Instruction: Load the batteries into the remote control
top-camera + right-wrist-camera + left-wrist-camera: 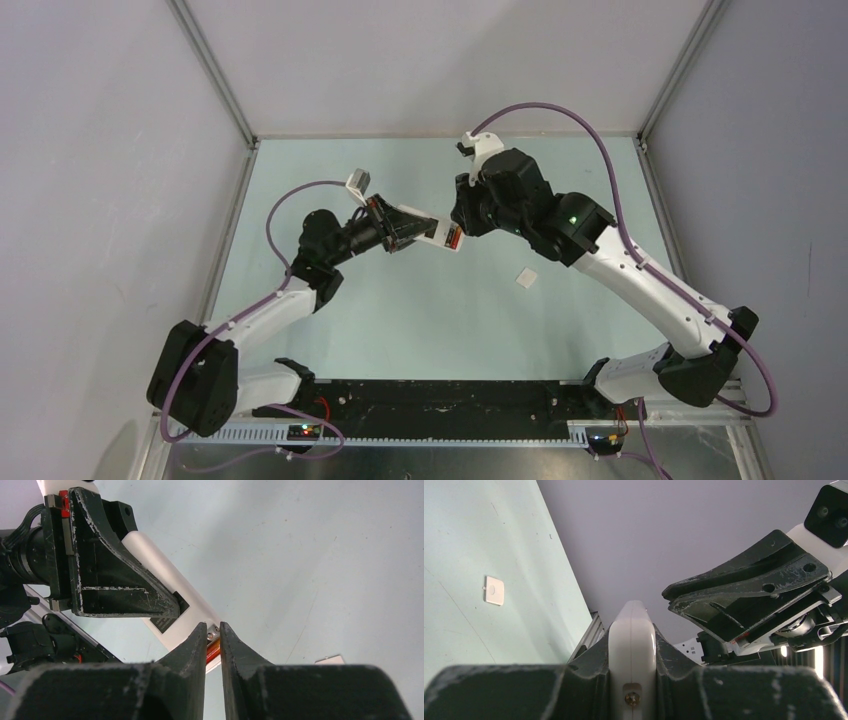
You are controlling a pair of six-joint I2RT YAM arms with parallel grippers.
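My left gripper (405,228) is shut on the white remote control (437,232), holding it edge-up above the table; its fingers clamp both flat faces (631,637). The remote's free end points at my right gripper (458,225). In the right wrist view the remote (160,567) runs diagonally to my fingertips (213,625). These stand a narrow gap apart right at its end. Through that gap I see an orange-red battery (212,651) lying by a metal contact in the remote's open compartment. I cannot tell whether the fingers touch it.
A small white square cover piece (526,277) lies flat on the pale green table to the right of centre, also seen in the wrist views (494,590) (330,659). Grey enclosure walls and aluminium rails bound the table.
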